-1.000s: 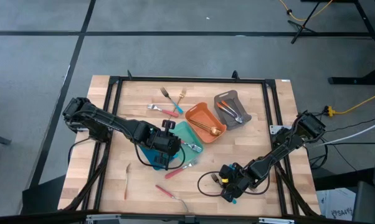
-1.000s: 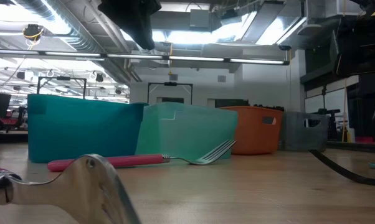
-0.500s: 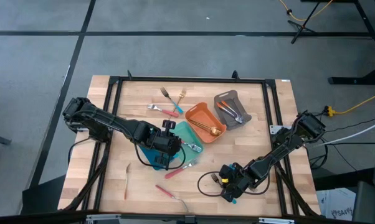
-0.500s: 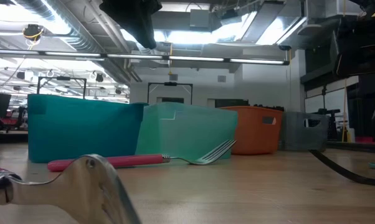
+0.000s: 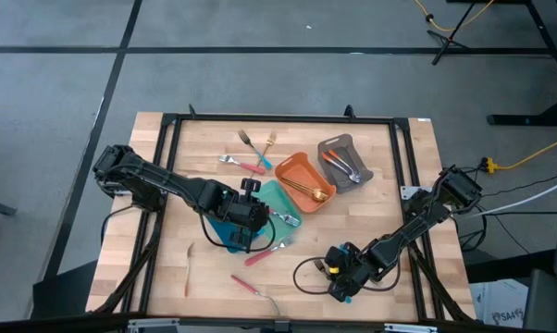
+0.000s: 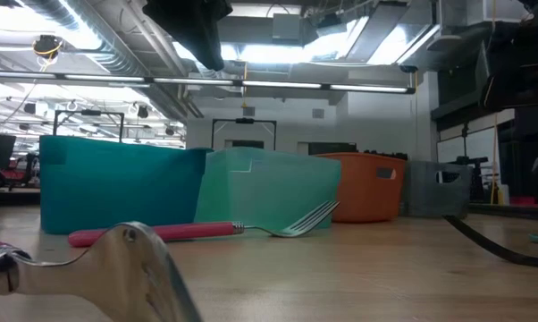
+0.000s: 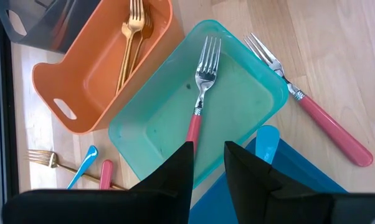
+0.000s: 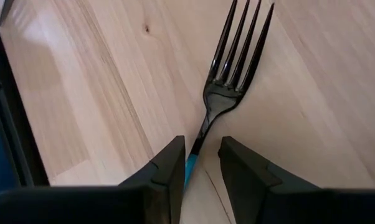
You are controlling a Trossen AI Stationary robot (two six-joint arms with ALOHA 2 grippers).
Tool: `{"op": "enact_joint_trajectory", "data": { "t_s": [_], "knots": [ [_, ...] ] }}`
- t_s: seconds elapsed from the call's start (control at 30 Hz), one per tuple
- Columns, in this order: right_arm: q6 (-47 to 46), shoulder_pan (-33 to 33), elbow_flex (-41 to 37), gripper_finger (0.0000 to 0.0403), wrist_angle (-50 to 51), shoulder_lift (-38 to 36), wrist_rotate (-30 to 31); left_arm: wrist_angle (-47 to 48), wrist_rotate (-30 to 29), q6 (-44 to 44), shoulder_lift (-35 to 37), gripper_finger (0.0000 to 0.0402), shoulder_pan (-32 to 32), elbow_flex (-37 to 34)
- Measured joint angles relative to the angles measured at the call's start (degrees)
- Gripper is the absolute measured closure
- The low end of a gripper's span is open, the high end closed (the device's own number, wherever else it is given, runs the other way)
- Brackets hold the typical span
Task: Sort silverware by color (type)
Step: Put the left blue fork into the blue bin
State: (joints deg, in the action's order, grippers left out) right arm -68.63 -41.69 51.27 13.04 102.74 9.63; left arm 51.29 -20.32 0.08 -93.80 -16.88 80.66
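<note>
My left gripper (image 7: 208, 155) hangs open over the near end of the teal tray (image 7: 250, 74). A red-handled fork (image 7: 200, 93) lies along that tray, and its handle runs back behind one of my fingers. My right gripper (image 8: 202, 155) is low over the table's near right part (image 5: 339, 285) and is open. Its fingers stand on either side of the blue handle (image 8: 190, 167) of a fork (image 8: 234, 62) that lies flat on the wood. Another red-handled fork (image 7: 324, 118) lies on the table beside the teal tray. My left gripper: one finger (image 7: 175, 168) hides the end of the red fork's handle (image 7: 192, 130), so I cannot tell whether it touches the fork.
The orange tray (image 5: 292, 168) holds gold forks, and the grey tray (image 5: 352, 148) holds orange-handled pieces. A blue tray (image 5: 225, 236) sits under my left wrist. Loose forks lie at the far middle (image 5: 253, 141), the near left (image 5: 189, 268) and the near edge (image 5: 253, 289). A black cable (image 5: 302, 273) loops by my right gripper.
</note>
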Motion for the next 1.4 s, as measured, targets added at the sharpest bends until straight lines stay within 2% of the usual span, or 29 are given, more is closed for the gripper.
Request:
{"op": "enact_joint_trajectory", "data": {
  "t_s": [0.23,0.53,1.1,1.4],
  "knots": [
    [0.08,0.02,-0.09,0.0310,0.42,0.09,0.01,0.00,0.00,-0.02,0.00,0.0319,0.00,0.00],
    [-0.05,0.09,-0.15,0.0396,0.74,0.11,0.25,0.00,0.00,0.00,0.00,0.0319,0.00,0.00],
    [1.23,0.11,-0.26,0.0400,0.46,-0.50,0.15,0.03,0.00,0.02,0.00,0.0319,-0.18,0.00],
    [5.93,2.15,-0.49,0.0402,0.76,-5.96,6.38,0.71,-0.13,-0.65,3.45,0.0319,-2.23,0.00]
  ]
}}
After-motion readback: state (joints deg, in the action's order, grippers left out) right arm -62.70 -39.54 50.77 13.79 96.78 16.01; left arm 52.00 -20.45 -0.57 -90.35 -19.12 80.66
